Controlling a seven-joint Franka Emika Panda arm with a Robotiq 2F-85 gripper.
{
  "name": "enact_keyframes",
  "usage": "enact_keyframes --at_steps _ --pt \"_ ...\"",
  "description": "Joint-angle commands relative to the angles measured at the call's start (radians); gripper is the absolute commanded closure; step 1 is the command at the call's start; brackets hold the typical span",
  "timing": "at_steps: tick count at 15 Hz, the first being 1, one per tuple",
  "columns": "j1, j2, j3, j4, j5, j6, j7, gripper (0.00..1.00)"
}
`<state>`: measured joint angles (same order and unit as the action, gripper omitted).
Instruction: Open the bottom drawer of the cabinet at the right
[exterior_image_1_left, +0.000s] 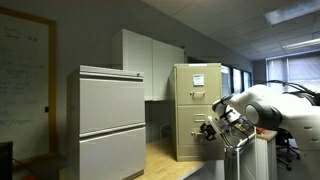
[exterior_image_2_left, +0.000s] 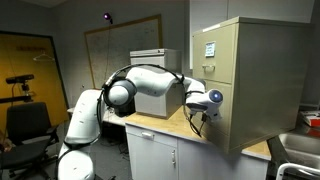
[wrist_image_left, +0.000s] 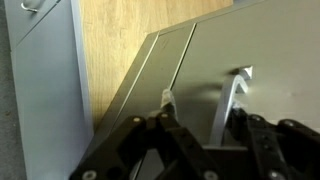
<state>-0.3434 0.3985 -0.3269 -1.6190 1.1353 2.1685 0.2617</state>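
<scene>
The tan cabinet (exterior_image_1_left: 196, 85) (exterior_image_2_left: 245, 55) stands on a wooden counter, with a white paper label on its top drawer. The bottom drawer (exterior_image_1_left: 188, 138) (exterior_image_2_left: 250, 115) looks shut in both exterior views. My gripper (exterior_image_1_left: 211, 130) (exterior_image_2_left: 203, 112) is right at the bottom drawer's front. In the wrist view the gripper (wrist_image_left: 205, 112) is open. Its dark fingers straddle the drawer's silver handle (wrist_image_left: 228, 105), which lies close to the right finger. The drawer front (wrist_image_left: 270, 50) fills the right of that view.
A wider pale grey cabinet (exterior_image_1_left: 110, 120) (exterior_image_2_left: 155, 62) stands on the same wooden counter (exterior_image_2_left: 160, 125) (wrist_image_left: 115, 40), with a gap to the tan one. White wall cupboards (exterior_image_1_left: 150, 60) hang behind. A metal sink (exterior_image_2_left: 300, 150) lies past the tan cabinet.
</scene>
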Motion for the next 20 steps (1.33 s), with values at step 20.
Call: enact_keyframes --at_steps 20 --pt "0.095 -0.277 0.108 -0.304 -0.532 0.215 0.15 0.94"
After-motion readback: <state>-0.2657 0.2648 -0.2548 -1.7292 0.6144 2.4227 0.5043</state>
